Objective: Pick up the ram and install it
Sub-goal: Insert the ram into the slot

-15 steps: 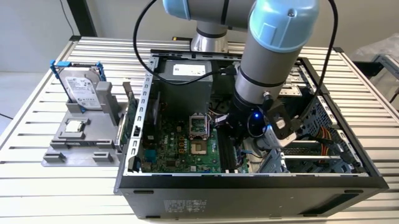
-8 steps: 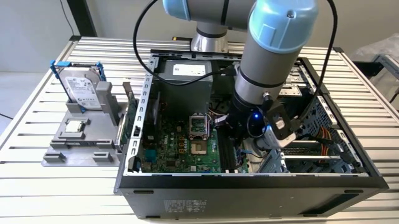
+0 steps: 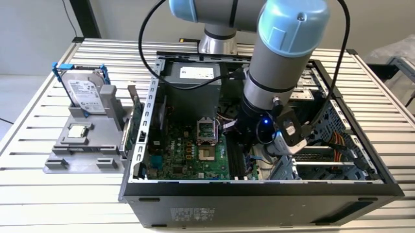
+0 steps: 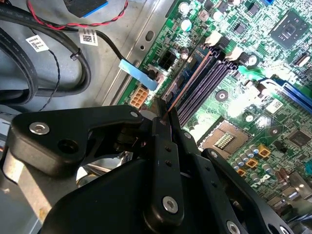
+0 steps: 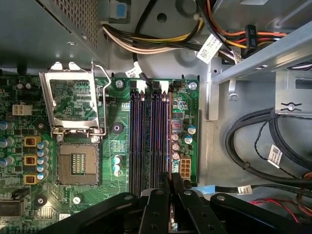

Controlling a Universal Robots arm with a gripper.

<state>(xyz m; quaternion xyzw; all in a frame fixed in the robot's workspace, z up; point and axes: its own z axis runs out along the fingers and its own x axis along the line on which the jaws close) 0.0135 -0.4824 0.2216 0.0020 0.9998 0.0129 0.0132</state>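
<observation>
I see the arm (image 3: 279, 63) reaching down into the open computer case (image 3: 259, 204), right of centre in the exterior view. In the second wrist view the gripper (image 4: 163, 116) has its fingers pinched almost together on the ram (image 4: 187, 83). The ram shows edge-on as a thin line over the dark memory slots (image 5: 146, 136) on the green motherboard (image 5: 97, 195). I can't tell whether it touches a slot.

Matt black fingers (image 5: 157, 207), glossy green motherboard (image 5: 114, 144) (bright metal socket frame (image 5: 70, 73)), ribbed bare-metal table (image 3: 58, 194), matt dark case (image 3: 259, 204)
</observation>
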